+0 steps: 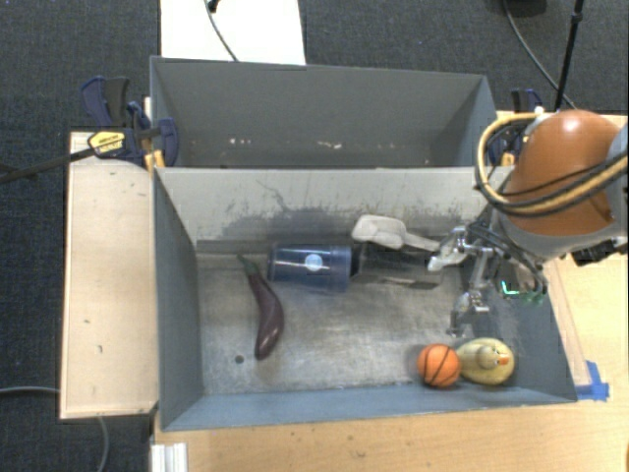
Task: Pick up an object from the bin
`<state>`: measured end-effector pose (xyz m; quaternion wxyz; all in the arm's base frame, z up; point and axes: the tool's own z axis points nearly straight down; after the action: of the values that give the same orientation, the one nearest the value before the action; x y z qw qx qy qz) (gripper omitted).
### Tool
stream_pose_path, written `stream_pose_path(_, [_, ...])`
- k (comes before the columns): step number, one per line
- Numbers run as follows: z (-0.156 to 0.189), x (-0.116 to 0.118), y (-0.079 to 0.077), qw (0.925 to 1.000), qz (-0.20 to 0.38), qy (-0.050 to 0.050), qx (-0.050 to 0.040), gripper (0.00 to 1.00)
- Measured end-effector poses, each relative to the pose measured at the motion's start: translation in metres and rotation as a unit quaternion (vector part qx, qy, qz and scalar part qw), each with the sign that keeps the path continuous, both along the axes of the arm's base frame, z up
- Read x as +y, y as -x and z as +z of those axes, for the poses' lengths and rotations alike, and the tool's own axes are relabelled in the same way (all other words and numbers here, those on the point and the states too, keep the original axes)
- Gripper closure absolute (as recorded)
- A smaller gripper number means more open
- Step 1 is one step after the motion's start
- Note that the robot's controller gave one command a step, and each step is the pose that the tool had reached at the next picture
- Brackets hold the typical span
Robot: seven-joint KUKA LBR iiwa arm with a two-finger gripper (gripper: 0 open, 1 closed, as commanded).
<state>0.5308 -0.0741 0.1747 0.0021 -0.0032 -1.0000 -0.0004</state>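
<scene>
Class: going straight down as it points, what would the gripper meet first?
Likely the bare bin floor beside the orange ball; depth is unclear, so the gripper might graze the ball.

Five small things lie on the floor of the grey bin (pixel 344 347). A dark purple eggplant (pixel 266 315), long and curved, lies left of the middle with its thin stem end pointing toward the back wall. Just beside its stem end lies a dark blue cup (pixel 311 265) on its side, with a pale round mark on its wall. To the right of the cup, touching or nearly so, lies a black tool (pixel 393 261) with a beige top piece, stretched along the back wall. In the front right corner an orange ball (pixel 439 365) with dark lines sits against a yellow rubber duck (pixel 486 360), the ball on the left.
</scene>
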Motion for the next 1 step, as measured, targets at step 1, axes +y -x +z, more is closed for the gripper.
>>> stream_pose_path(1, [0.0037,0.0001,-0.0018,1.0000,0.001,0.001,-0.0037,0.00])
